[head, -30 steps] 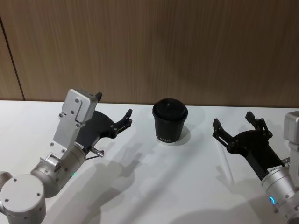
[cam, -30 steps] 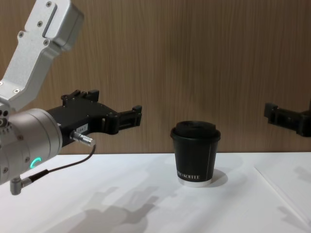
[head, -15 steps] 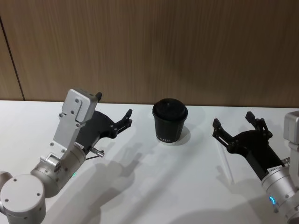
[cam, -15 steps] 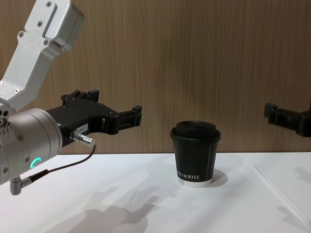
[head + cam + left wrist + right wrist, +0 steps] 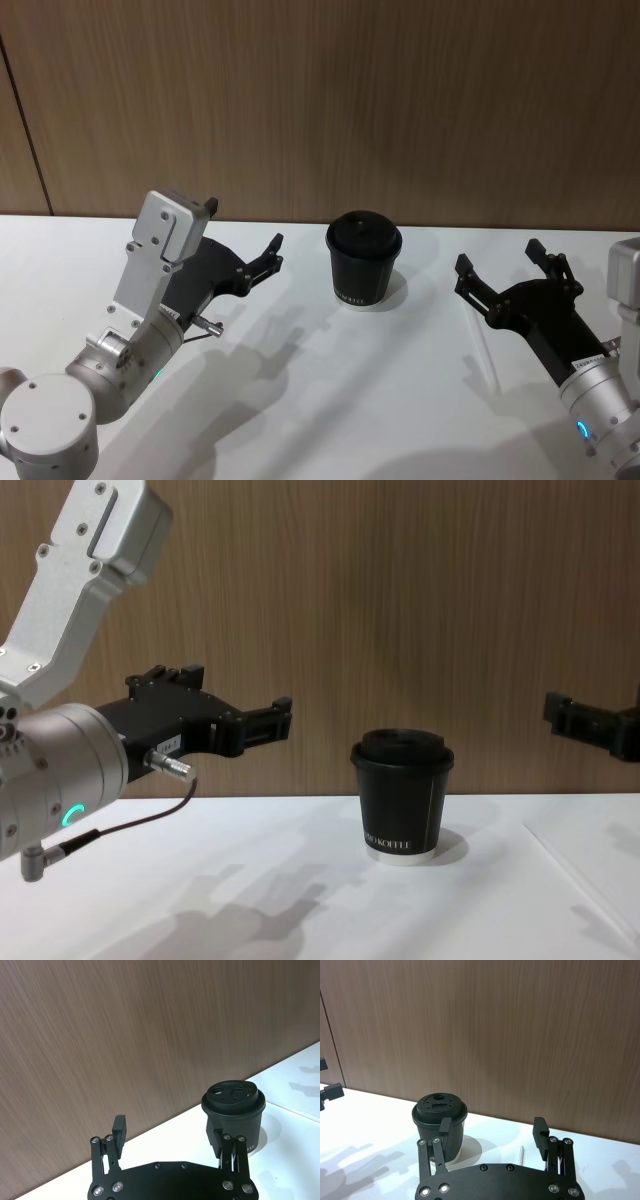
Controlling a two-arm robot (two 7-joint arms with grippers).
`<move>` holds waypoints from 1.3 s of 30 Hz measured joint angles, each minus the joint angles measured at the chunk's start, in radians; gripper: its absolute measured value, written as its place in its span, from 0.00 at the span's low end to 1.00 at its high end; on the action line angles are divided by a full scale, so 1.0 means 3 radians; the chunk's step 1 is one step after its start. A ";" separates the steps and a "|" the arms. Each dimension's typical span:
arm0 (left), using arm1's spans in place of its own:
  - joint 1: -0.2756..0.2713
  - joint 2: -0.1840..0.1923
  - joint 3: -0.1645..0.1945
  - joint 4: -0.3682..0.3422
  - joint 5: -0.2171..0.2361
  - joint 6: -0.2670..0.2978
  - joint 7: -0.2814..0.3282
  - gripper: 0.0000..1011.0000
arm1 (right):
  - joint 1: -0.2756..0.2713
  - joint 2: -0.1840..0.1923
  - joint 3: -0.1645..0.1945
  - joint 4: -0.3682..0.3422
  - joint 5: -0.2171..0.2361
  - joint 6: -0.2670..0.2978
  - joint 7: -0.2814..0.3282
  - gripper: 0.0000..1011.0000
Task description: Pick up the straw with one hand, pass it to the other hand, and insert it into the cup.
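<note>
While both arms hover over the table (image 5: 330, 400), my left gripper (image 5: 243, 225) hangs left of the cup (image 5: 363, 260), fingers spread wide and empty. My right gripper (image 5: 498, 256) hangs right of the cup, fingers just as wide, holding nothing. The straw (image 5: 483, 347) lies flat right of the cup, under my right gripper. It is white on white and hard to make out. In my right wrist view the gripper's body hides its near end. The chest view's edge cuts off my right gripper.

My left gripper (image 5: 243, 222) is black and screw-studded, on a silver cylindrical wrist (image 5: 60, 765) with a green ring light (image 5: 68, 816) and a thin cable (image 5: 125, 824). My right gripper (image 5: 497, 254) is black too.
</note>
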 joint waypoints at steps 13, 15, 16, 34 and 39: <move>0.0000 0.0000 0.0000 0.0000 0.0000 0.0000 0.0000 0.99 | 0.0000 0.0000 0.0000 0.0000 0.0000 0.0000 0.0000 0.99; 0.0000 0.0000 0.0000 0.0000 0.0000 0.0000 0.0000 0.99 | 0.0000 0.0000 0.0000 0.0000 0.0000 0.0000 0.0000 0.99; 0.0000 0.0000 0.0000 0.0000 0.0000 0.0000 0.0000 0.99 | 0.0000 0.0000 0.0000 0.0000 0.0000 0.0000 0.0000 0.99; 0.0000 0.0000 0.0000 0.0000 0.0000 0.0000 0.0000 0.99 | 0.0040 0.0026 0.0024 0.0083 -0.0016 0.0064 0.0032 0.99; 0.0000 0.0000 0.0000 0.0000 0.0000 0.0000 0.0000 0.99 | 0.0063 0.0073 0.0037 0.0136 -0.0036 0.0126 0.0084 0.99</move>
